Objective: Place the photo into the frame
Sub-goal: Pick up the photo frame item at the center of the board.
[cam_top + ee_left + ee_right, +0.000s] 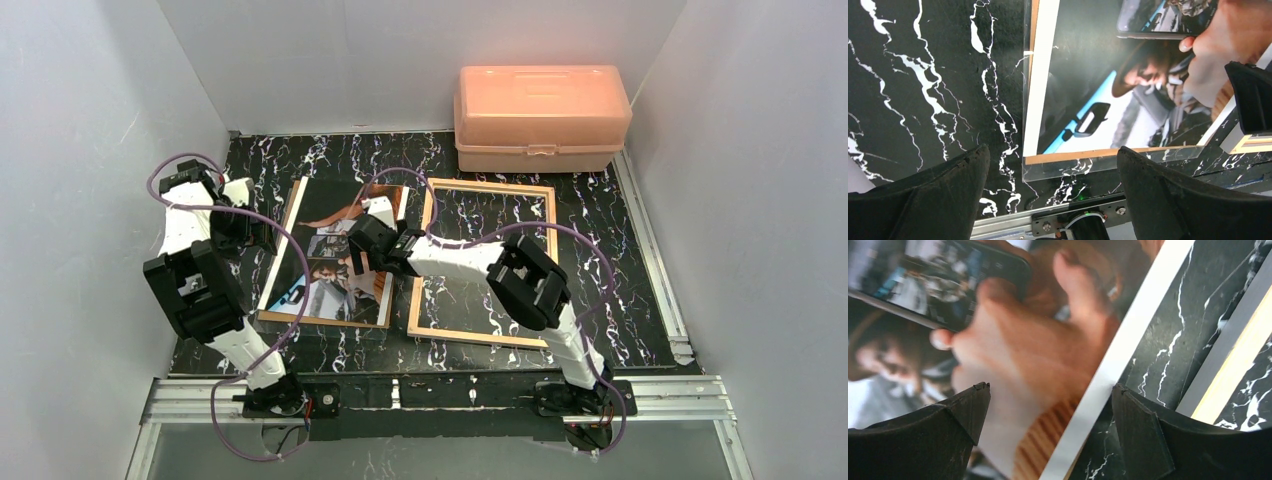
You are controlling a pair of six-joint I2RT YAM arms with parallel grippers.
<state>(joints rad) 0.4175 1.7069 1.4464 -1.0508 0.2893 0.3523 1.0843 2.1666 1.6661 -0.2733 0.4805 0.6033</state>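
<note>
**Left gripper** (1052, 152): my jaws stand wide apart and hold nothing. In its wrist view the near left corner of the photo (1108, 75) lies between the fingers, with the black marbled table (923, 100) under the left one. The fingers do not touch anything.

**Right gripper** (1048, 390): my jaws are likewise spread wide and empty. It hangs over the right part of the photo. One finger is above the print, the other above the strip of table beside the print's white border.

**Photo:** it lies flat on the table, face up, left of the frame (490, 184) and outside it. A narrow strip of table separates the two. A brown board (1073, 156) shows as a thin margin along the photo's left and near edges. The edge of a clear sheet (1068, 170) juts past that board at the near corner.

**Frame:** it lies flat, wood side up, with the table showing through its opening. A pale orange lidded box (540, 115) stands behind it at the back of the table.
</note>
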